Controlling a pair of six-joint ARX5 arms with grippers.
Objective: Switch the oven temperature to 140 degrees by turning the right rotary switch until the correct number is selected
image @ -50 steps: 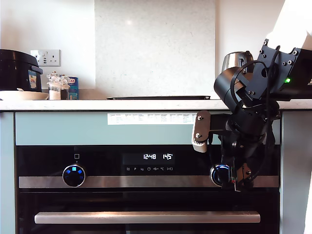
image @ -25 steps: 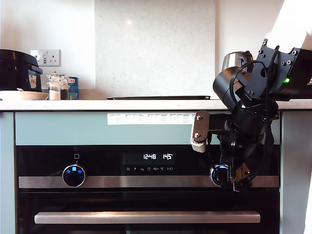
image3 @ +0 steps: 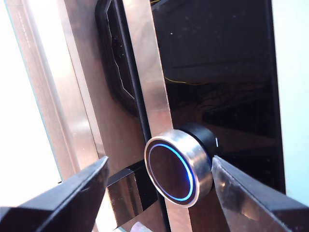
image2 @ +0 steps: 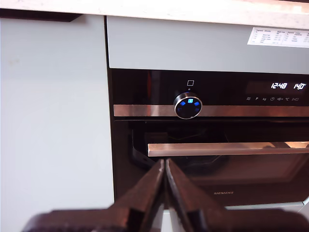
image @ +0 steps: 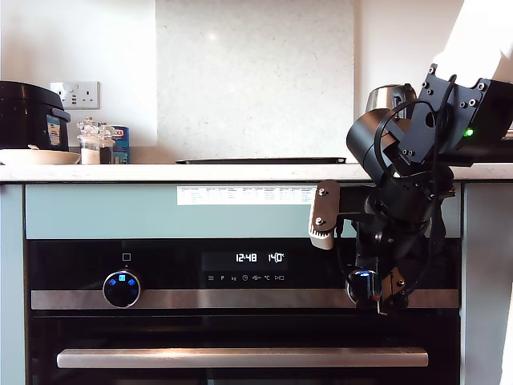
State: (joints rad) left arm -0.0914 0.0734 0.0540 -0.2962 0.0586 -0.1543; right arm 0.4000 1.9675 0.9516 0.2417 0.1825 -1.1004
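Oven (image: 240,321): you see it built in under the bench (image: 160,172); its display (image: 260,258) reads 12:48 and 140.
Right switch (image3: 177,167): on the steel band at the exterior view's right, blue ring lit.
Second tool (image3: 159,186): your jaws stand apart with the switch between them; one finger looks to touch its rim, the other is clear.
First tool (image2: 164,186): jaws pressed together, holding nothing, well back from the oven, facing the icon knob (image2: 188,107).
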